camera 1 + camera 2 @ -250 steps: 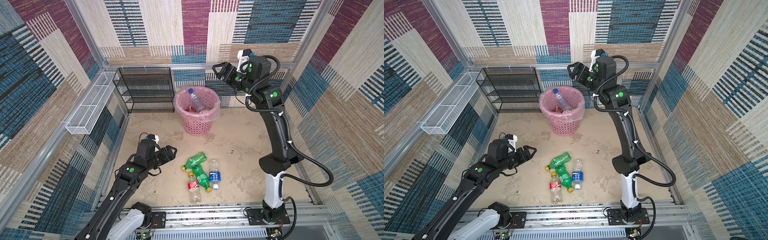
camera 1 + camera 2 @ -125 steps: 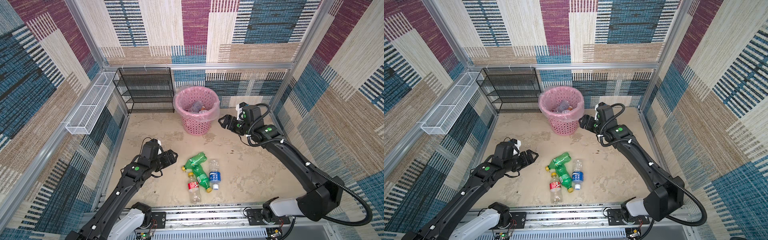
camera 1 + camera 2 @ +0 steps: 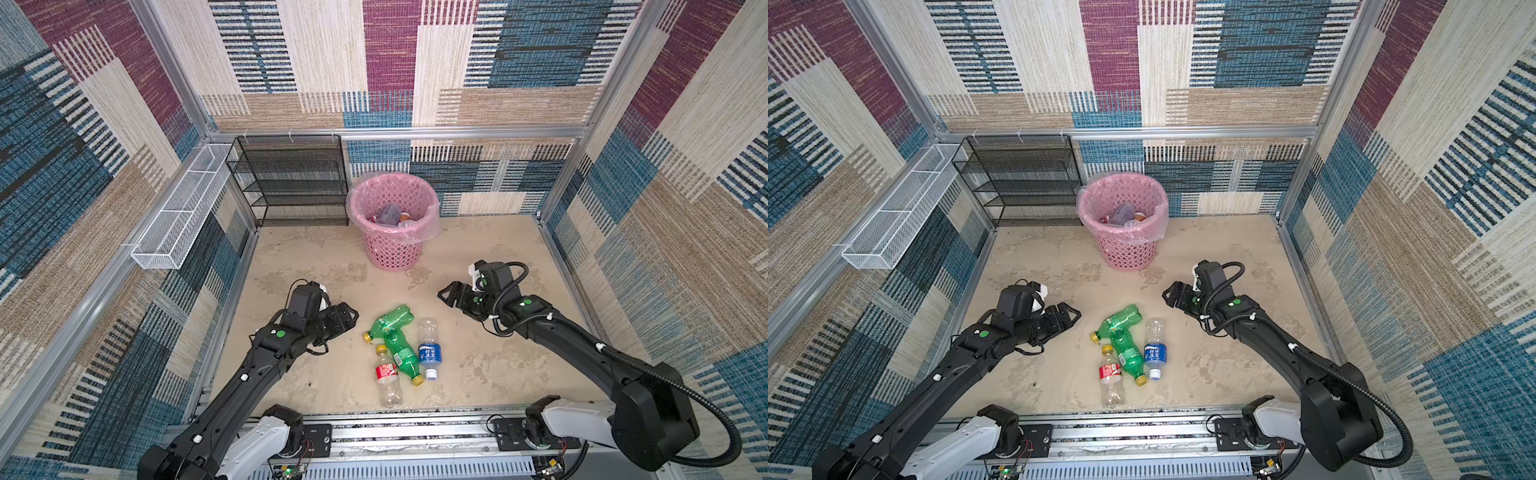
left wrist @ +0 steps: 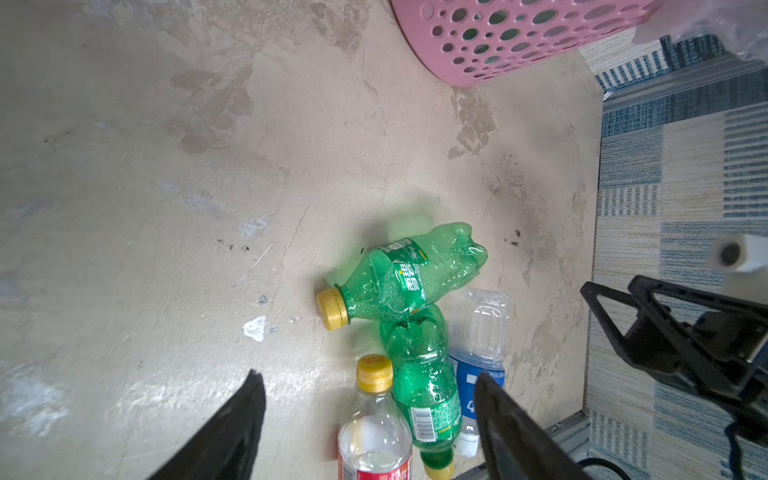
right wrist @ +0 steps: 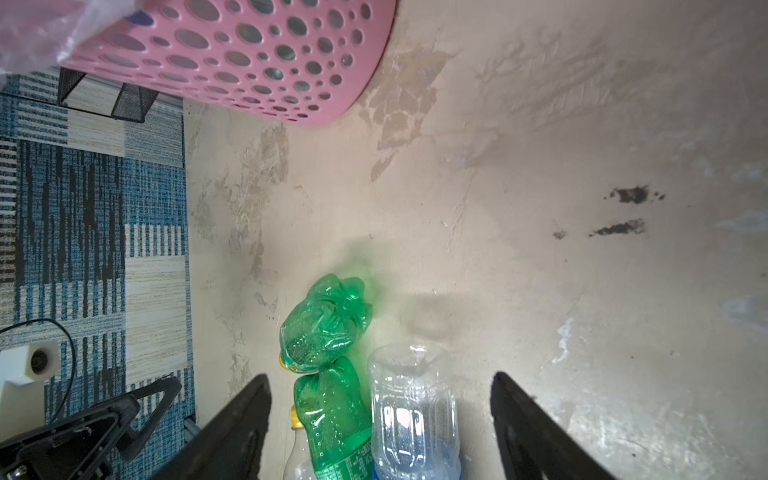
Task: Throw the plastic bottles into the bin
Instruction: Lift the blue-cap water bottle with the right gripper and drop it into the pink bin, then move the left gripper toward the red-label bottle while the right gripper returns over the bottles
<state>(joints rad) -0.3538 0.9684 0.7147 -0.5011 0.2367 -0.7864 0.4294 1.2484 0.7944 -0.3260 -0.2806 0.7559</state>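
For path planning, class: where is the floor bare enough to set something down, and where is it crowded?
Bare: between bin and bottles; between rack and left gripper. Crowded: the four bunched bottles, right gripper near them.

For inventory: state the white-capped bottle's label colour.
Blue with white lettering; the white-capped bottle shows best in a top view.

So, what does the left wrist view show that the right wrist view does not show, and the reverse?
Only the left wrist view shows the red label of the clear plastic bottle with a yellow cap; the right wrist view catches just its cap and shoulder. Only the right wrist view shows a corner of the black mesh shelf rack. Both show the round pink perforated plastic bin, the dented green plastic bottle, the second green plastic bottle touching it, and the clear plastic bottle with a blue label.
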